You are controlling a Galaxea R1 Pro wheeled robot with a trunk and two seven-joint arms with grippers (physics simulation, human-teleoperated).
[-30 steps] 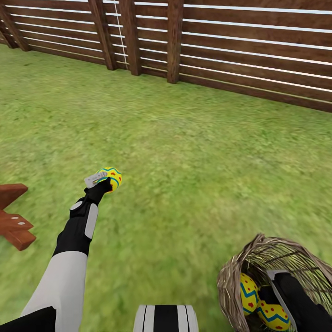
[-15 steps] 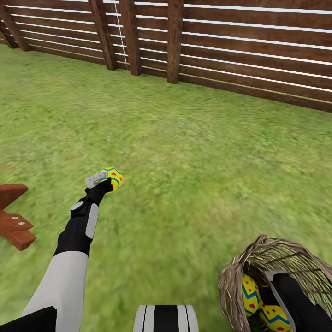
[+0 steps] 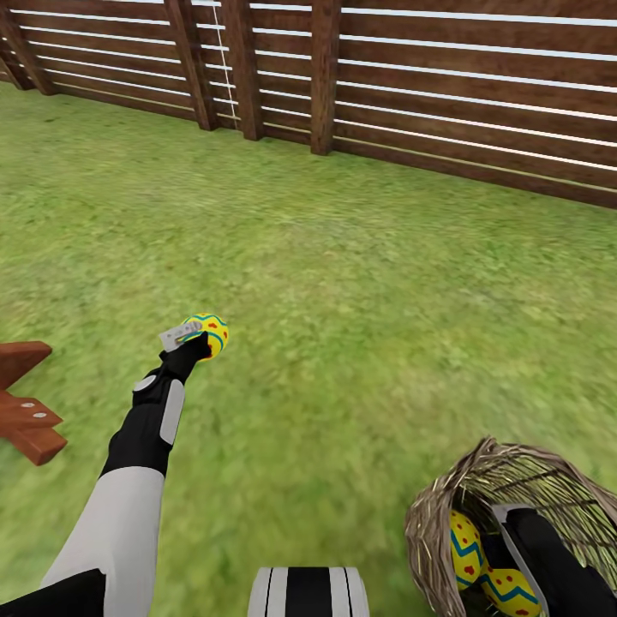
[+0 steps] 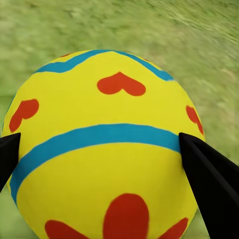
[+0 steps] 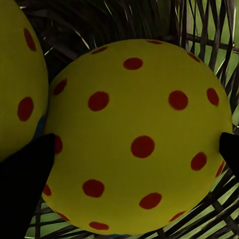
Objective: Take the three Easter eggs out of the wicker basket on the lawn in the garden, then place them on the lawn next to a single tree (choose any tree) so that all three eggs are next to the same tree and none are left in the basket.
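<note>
Two Easter eggs (image 3: 480, 570) sit half-hidden in the tipped wicker basket (image 3: 446, 514) at lower right, cropped by the frame; the right end effector (image 5: 134, 149) clamps the dotted egg (image 5: 137, 134). The left end effector (image 3: 193, 338) clamps a third egg (image 3: 208, 332) over the lawn (image 3: 360, 283), left of centre.

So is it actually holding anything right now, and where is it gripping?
Left gripper clamps an Easter egg across its sides. Right gripper's hold cannot be told.
</note>
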